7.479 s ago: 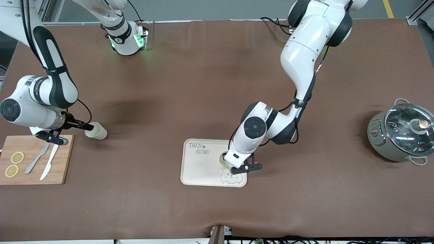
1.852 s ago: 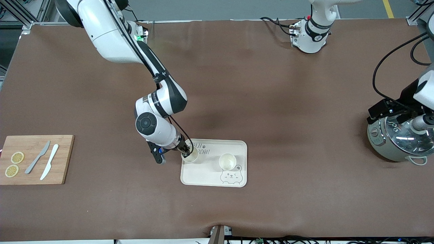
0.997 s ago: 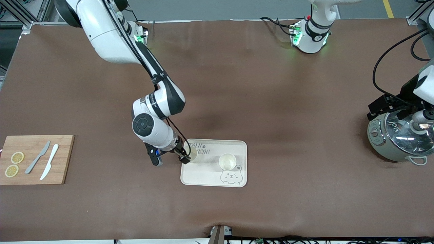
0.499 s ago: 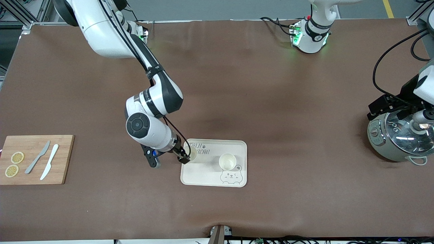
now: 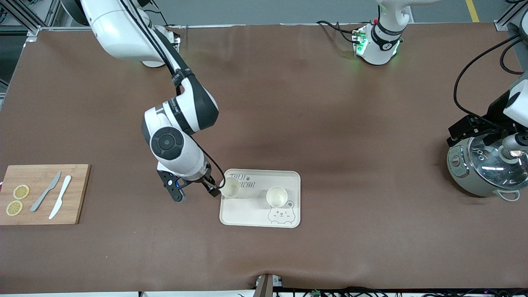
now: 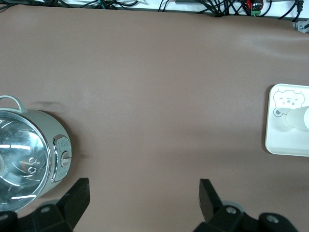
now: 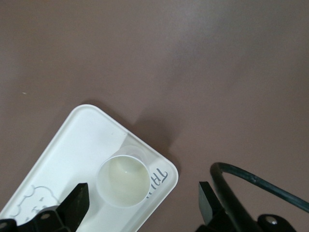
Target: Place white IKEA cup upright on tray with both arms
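Two white cups (image 5: 230, 187) (image 5: 276, 196) upright on the tray (image 5: 247, 214); right gripper (image 5: 194, 194) beside it, left gripper (image 5: 480, 132) over the pot (image 5: 482, 165), jaws released.

Partly hidden or cut off:

- Flat cream-white rectangular tray (image 6: 285, 140) with grey bear face: cut by the left wrist view's edge. In the right wrist view its bear-face end runs out of frame, and the lettering shows only in part.
- White cup on that tray (image 6: 299, 118) near the bear face: cut by the left wrist view's edge.
- Grey-green round cooker with glass lid (image 5: 486, 167): lid partly covered by the left arm's gripper (image 5: 480, 132) in the front view; cut off at the frame edge in the left wrist view.
- Both arms: upper links leave the front view's top and side edges.
- Wooden cutting board (image 5: 76, 194): one end cut off by the front view's edge.
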Controlling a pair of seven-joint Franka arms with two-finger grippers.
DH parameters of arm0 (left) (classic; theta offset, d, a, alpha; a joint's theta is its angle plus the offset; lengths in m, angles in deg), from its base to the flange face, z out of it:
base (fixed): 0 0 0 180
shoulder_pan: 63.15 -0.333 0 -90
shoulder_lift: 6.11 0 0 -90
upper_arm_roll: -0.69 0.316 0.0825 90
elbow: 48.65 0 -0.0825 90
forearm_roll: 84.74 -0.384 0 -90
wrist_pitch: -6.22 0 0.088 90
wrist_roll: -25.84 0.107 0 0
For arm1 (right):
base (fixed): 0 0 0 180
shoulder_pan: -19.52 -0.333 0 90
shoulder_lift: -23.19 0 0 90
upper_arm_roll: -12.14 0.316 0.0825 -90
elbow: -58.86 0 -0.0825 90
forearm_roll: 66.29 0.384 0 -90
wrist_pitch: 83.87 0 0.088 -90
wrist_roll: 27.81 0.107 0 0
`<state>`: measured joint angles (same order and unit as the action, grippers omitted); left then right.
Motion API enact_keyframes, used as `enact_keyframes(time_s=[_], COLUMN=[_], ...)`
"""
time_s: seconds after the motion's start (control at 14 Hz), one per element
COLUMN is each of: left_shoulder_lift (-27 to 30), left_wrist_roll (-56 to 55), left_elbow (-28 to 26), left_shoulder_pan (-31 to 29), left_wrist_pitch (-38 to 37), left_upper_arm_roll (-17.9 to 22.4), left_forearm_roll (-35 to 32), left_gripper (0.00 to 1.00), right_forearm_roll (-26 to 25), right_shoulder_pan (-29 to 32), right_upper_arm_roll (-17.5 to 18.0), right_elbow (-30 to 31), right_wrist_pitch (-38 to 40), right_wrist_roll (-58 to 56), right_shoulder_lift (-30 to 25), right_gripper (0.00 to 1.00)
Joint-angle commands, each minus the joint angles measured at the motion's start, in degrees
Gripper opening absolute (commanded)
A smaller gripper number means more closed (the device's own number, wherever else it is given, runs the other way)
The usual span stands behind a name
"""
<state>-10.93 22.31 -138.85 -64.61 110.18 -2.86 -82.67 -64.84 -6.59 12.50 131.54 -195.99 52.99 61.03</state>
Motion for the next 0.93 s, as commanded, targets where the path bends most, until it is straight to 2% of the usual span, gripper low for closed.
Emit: enact_keyframes(time_s=[0.0, 0.5, 0.85], left_shoulder_lift=[0.87, 0.17, 0.08], left_wrist_roll=[-0.77, -0.51, -0.33], left_elbow=[-0.07, 0.63, 0.81], left_shoulder_pan=[-0.04, -0.03, -0.3], left_wrist_pitch=[0.1, 0.02, 0.02], left_upper_arm_roll=[-0.32, -0.32, -0.23], left_forearm_roll=[0.13, 0.04, 0.04], left_gripper=[1.0, 1.0, 1.0], right_forearm_roll=[-1.19, -0.57, -0.4], right_shoulder_pan=[1.32, 6.16, 11.24], right_upper_arm_roll=[0.6, 0.69, 0.78], right_elbow=[0.79, 0.79, 0.88], right_wrist_pitch=[1.29, 10.07, 16.57], right_wrist_roll=[0.14, -8.99, -22.07], right_shoulder_lift=[-3.74, -8.66, -12.44], right_gripper=[1.0, 1.0, 1.0])
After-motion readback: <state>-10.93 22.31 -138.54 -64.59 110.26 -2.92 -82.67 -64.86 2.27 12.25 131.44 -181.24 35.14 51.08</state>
